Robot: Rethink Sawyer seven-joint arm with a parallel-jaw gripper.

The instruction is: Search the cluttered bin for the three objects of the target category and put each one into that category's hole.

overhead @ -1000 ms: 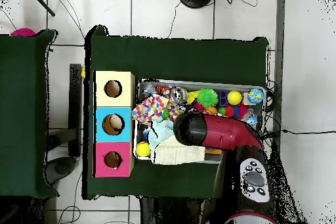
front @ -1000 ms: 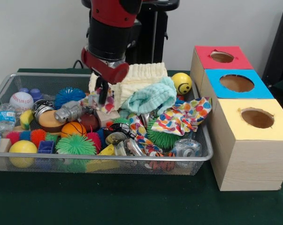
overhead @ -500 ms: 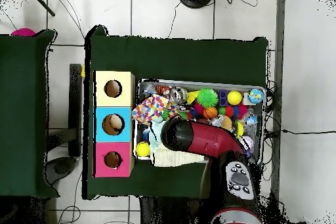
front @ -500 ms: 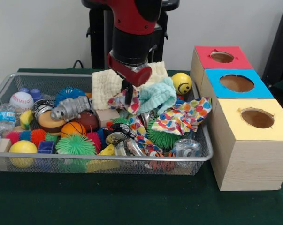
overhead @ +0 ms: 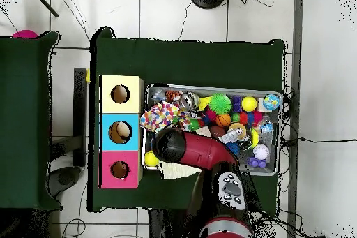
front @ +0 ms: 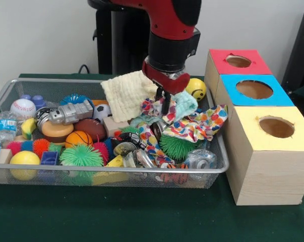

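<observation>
My gripper [front: 163, 108] hangs over the right half of the wire bin [front: 116, 170], shut on a small flower-patterned cloth [front: 150, 107] that dangles from it just above the pile. A cream cloth [front: 126, 91] lies behind on the left, and a mint cloth [front: 185, 103] sits just right of the fingers. A polka-dot cloth [front: 199, 123] drapes over the bin's right rim. Right of the bin stand the red box [front: 237, 61], the blue box [front: 253, 89] and the yellow box [front: 275, 127], each with a round hole. In the overhead view the arm [overhead: 174, 148] hides the gripper.
A yellow smiley ball [front: 195, 88] rests at the bin's back right corner. Spiky balls, a baseball [front: 22, 107], a toy robot [front: 66, 113], a small basketball [front: 78, 138] and cans fill the left and front of the bin. The polka-dot cloth [overhead: 162, 116] lies beside the boxes.
The gripper has carried the patterned cloth steadily to the right across the bin, from above the left-centre pile to near the mint cloth. The toy robot and cream cloth are now uncovered.
</observation>
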